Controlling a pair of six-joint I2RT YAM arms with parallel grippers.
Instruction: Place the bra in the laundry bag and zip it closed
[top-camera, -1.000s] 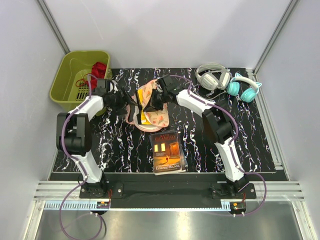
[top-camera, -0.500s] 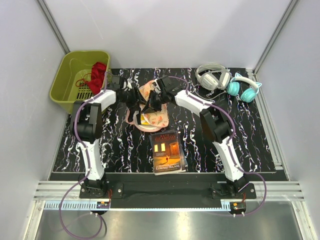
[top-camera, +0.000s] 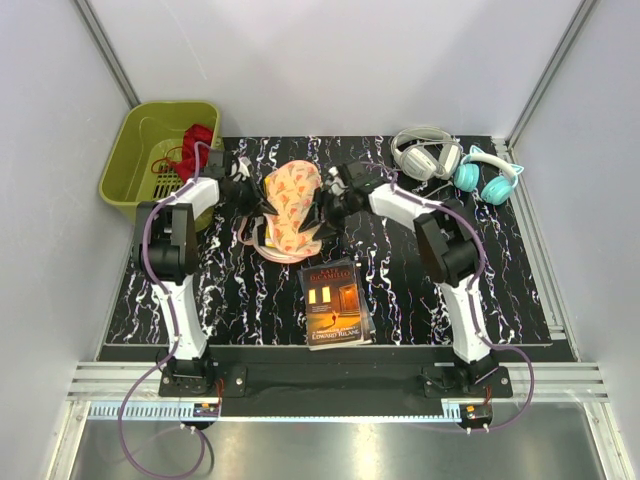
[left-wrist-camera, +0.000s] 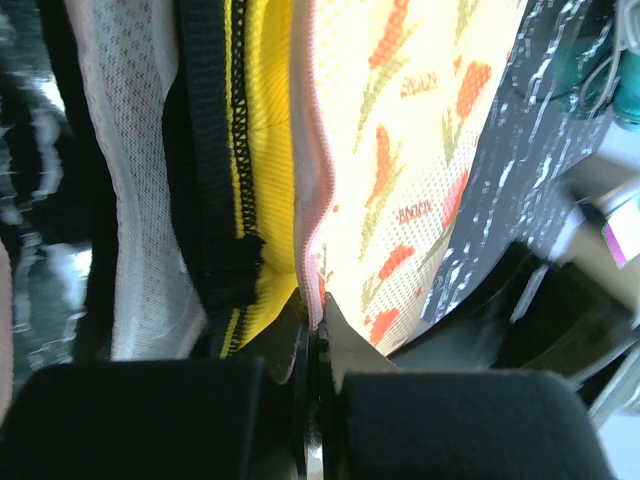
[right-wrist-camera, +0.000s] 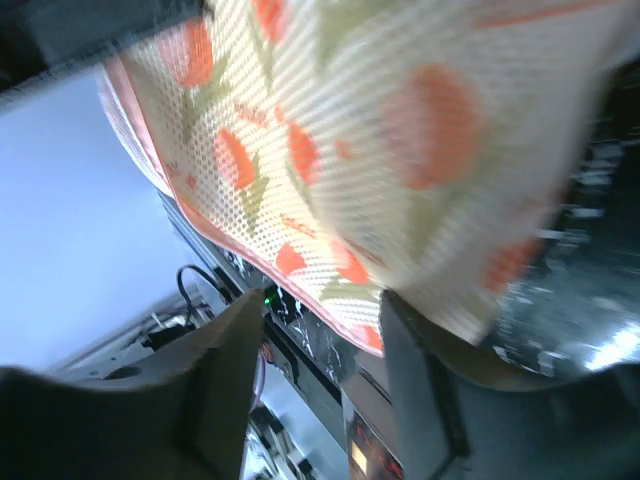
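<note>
The laundry bag (top-camera: 292, 203) lies mid-table with its peach printed dome facing up. In the left wrist view the yellow bra (left-wrist-camera: 265, 150) with its dark trim shows inside, between the white mesh lining and the printed cover (left-wrist-camera: 420, 150). My left gripper (top-camera: 262, 200) (left-wrist-camera: 315, 330) is at the bag's left side, shut on its pink zip edging. My right gripper (top-camera: 325, 205) (right-wrist-camera: 322, 310) is at the bag's right side. It is open, and the printed cover (right-wrist-camera: 330, 130) hangs just beyond its fingertips.
An olive-green basket (top-camera: 128, 160) holding a red cloth (top-camera: 196, 140) stands at the back left. A book (top-camera: 337, 303) lies in front of the bag. White headphones (top-camera: 425, 152) and teal headphones (top-camera: 488, 178) sit at the back right.
The bag's printed half has folded over onto the bra. My left gripper has closed on the zip edge. My right gripper has opened and let the cover go.
</note>
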